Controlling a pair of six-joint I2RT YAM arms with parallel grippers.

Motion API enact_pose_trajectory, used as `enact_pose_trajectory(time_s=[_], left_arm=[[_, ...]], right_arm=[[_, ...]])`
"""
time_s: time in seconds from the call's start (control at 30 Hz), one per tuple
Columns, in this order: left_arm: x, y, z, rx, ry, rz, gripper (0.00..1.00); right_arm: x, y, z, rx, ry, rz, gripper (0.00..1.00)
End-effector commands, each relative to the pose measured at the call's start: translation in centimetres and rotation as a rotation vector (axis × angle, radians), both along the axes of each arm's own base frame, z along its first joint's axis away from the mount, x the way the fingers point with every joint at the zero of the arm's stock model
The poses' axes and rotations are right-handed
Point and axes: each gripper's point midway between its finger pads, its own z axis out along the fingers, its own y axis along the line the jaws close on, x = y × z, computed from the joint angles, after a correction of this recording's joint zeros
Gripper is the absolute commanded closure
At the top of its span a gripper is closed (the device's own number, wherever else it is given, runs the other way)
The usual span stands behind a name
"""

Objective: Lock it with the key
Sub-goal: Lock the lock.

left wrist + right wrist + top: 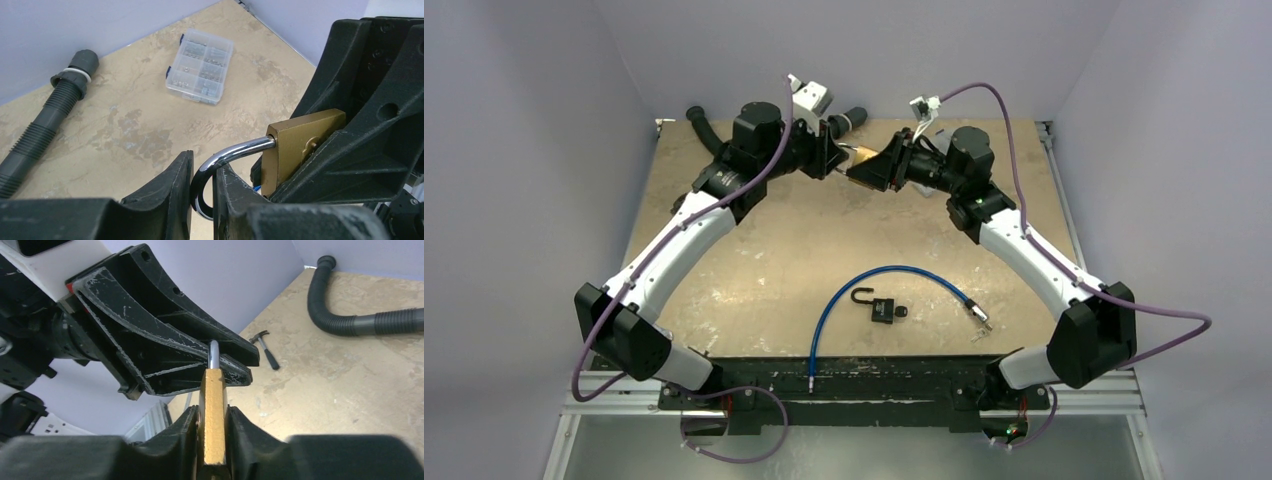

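A brass padlock (pixel 861 163) is held in the air between both grippers over the back of the table. My left gripper (pixel 832 158) is shut on its chrome shackle (pixel 227 154); the fingers (pixel 170 187) pinch the shackle's bend. My right gripper (pixel 882 170) is shut on the brass body (pixel 213 405), edge-on between its fingers (pixel 182 432). The shackle (pixel 214 352) rises from the body into the left gripper's jaws (pixel 165 350). The body also shows in the left wrist view (pixel 295 142). A small black padlock (pixel 882 309) with an open shackle lies on the table; I cannot make out a key for certain.
A blue cable (pixel 844 295) loops around the black padlock near the front. A grey ribbed hose (pixel 45 120) lies at the back left, also in the right wrist view (pixel 360 322). A clear parts box (pixel 201 66) and a small hammer (pixel 265 347) lie at the back.
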Motion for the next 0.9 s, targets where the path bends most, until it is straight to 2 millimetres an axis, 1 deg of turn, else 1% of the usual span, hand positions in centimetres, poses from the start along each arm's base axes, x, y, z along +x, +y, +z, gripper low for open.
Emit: enact_pose_trajectory(time_s=[0.0,0.1,0.17,0.23,0.3,0.33,0.43,0.5,0.53,0.67,0.7,0.8,0.87], left_arm=[[1.6,2.5,3.2,-0.055,-0.085,0.016,1.0],[1.3,2.7,4.0,-0.079,-0.103,-0.024,1.0],[1.0,2.6,4.2,-0.086,-0.108,-0.041,1.0],[0.9,2.8,4.4,-0.092,-0.113,-0.05,1.0],[0.7,2.9,4.5,-0.101,-0.12,-0.062,1.0],[0.7,3.0,4.6,-0.101,-0.122,-0.063,1.0],[0.5,3.3,4.9,-0.106,-0.133,-0.079,1.0],[0.4,3.5,5.1,-0.111,-0.137,-0.088,1.0],[0.4,3.7,5.2,-0.113,-0.136,-0.089,1.0],[0.0,3.4,5.4,-0.136,-0.132,-0.118,1.0],[-0.2,3.2,5.6,-0.144,-0.137,-0.132,1.0],[-1.4,2.3,6.7,-0.176,-0.158,-0.218,1.0],[-2.8,1.5,7.7,-0.212,-0.171,-0.306,1.0]], right_arm=[[-4.8,0.1,6.0,0.078,-0.196,0.163,0.49],[-4.6,-0.1,5.6,0.068,-0.19,0.168,0.38],[-4.6,-0.1,5.4,0.064,-0.188,0.171,0.36],[-4.6,-0.2,5.3,0.062,-0.185,0.176,0.31],[-4.6,-0.3,5.2,0.059,-0.185,0.177,0.21],[-4.5,-0.4,5.1,0.055,-0.184,0.177,0.18],[-4.5,-0.8,4.8,0.045,-0.175,0.181,0.14],[-4.3,-1.3,4.8,0.039,-0.175,0.181,0.14],[-4.3,-1.4,4.6,0.034,-0.177,0.184,0.16],[-4.6,-1.5,4.0,0.026,-0.181,0.204,0.33],[-4.6,-1.5,3.9,0.026,-0.183,0.205,0.36],[-4.5,-1.4,3.6,0.021,-0.19,0.217,0.36],[-4.6,-1.3,3.8,0.024,-0.203,0.235,0.36]])
